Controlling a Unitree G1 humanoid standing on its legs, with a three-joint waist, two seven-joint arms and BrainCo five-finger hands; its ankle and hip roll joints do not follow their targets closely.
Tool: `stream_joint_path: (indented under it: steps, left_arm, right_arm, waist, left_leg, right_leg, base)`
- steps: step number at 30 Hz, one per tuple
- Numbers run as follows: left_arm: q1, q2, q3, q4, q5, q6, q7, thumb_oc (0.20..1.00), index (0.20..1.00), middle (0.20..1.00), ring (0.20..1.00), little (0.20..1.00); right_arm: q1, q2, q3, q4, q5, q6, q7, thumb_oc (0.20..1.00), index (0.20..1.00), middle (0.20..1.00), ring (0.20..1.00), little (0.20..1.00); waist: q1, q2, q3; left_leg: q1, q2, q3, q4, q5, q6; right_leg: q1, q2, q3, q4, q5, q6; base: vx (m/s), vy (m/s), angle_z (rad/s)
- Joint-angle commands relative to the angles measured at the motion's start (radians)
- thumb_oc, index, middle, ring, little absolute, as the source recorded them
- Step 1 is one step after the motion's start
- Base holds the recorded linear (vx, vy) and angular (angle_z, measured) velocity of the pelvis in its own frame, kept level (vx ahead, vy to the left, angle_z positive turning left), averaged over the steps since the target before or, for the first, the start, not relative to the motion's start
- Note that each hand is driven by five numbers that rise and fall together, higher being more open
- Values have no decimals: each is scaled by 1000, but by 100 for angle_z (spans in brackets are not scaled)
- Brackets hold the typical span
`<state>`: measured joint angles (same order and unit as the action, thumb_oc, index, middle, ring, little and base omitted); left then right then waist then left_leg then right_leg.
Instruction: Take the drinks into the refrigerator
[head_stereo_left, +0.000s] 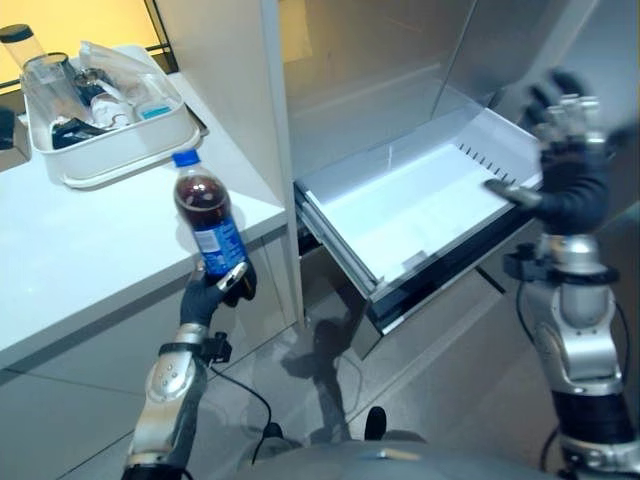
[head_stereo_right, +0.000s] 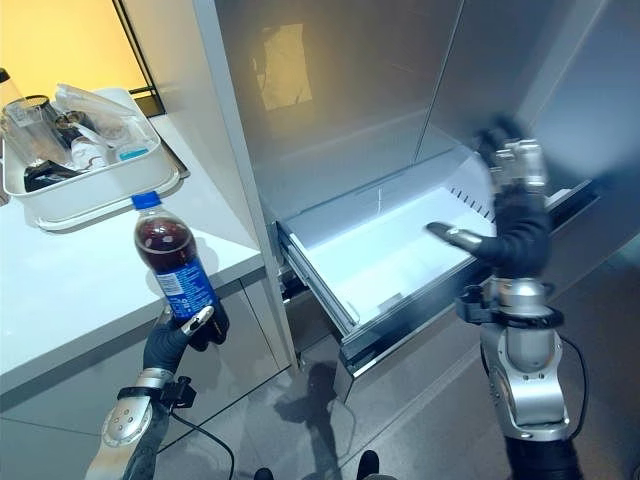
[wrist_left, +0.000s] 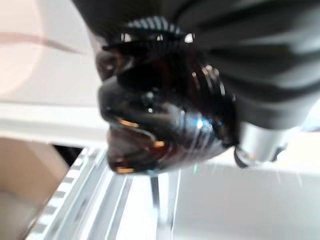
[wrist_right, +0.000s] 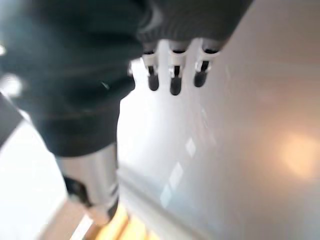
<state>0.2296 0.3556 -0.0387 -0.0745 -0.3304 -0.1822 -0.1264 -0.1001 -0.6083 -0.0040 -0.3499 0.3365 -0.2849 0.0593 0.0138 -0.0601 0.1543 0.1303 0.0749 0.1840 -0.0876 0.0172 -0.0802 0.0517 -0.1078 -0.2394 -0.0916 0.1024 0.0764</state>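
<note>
The cola bottle, blue-capped and blue-labelled, stands upright in the left hand, whose fingers curl round its base, in front of the white counter. At ten o'clock from it sits a white dish tub of glassware. At three o'clock the refrigerator drawer stands pulled out; over its far corner the right hand hovers, fingers spread.

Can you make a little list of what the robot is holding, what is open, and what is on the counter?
left hand: curled round the bottom of the bottle
bottle: dark soda, blue cap and label, upright, held in front of the counter edge
right hand: fingers straight, holding nothing, raised over the drawer's far side
drawer: pulled out of the refrigerator, white inside, nothing in it
counter: white, carries a tray
tray: white, holds cups and small items
</note>
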Motion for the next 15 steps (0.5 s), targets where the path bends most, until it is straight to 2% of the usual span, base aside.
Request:
stream_joint_path:
  steps: [1, 5, 7, 13, 15]
  left_arm:
    - [-127, 84, -46, -177, -51, -145, -92, 200, 200, 200, 200, 200]
    - [-167, 137, -88, -187, -47, -173, -95, 200, 200, 200, 200, 200]
    - [-178, 144, -92, -185, -39, -181, -88, 200, 200, 200, 200, 200]
    - [-233, 164, -117, -149, 32, -209, -47, 200, 200, 200, 200, 200]
    - [-267, 177, -139, -135, 84, -229, -19, 200, 200, 200, 200, 200]
  right_arm:
    - [-157, -120, 113, 91, 206, 22, 158, 1000, 1000, 1000, 1000, 1000]
    - [-251, -144, 229, 205, 254, 36, 184, 1000, 1000, 1000, 1000, 1000]
    - [-275, -146, 248, 225, 246, 35, 183, 1000, 1000, 1000, 1000, 1000]
    - [-359, -112, 339, 361, 247, 64, 211, 1000, 1000, 1000, 1000, 1000]
    - [-419, -96, 401, 412, 260, 79, 235, 1000, 1000, 1000, 1000, 1000]
  waist:
    - [20, -35, -40]
    - [34, -35, -48]
    - [34, -35, -49]
    - [45, -33, -57]
    - [49, -32, -61]
  left_leg:
    - [-17, -49, -60, 0, -68, 47]
    - [-17, -49, -62, 0, -67, 43]
    - [-17, -50, -63, 0, -67, 42]
    - [-15, -51, -67, 0, -67, 39]
    - [-11, -51, -67, 0, -68, 37]
  right_leg:
    - [33, -22, -66, 20, -10, 53]
    - [39, -22, -74, 21, -10, 54]
    - [40, -22, -76, 21, -10, 55]
    - [49, -23, -84, 23, -15, 53]
    - [52, -22, -87, 25, -17, 53]
  base:
    - [0, 0, 0]
    - [10, 6, 8]
    - [7, 6, 6]
    - [0, 0, 1]
    - [0, 0, 0]
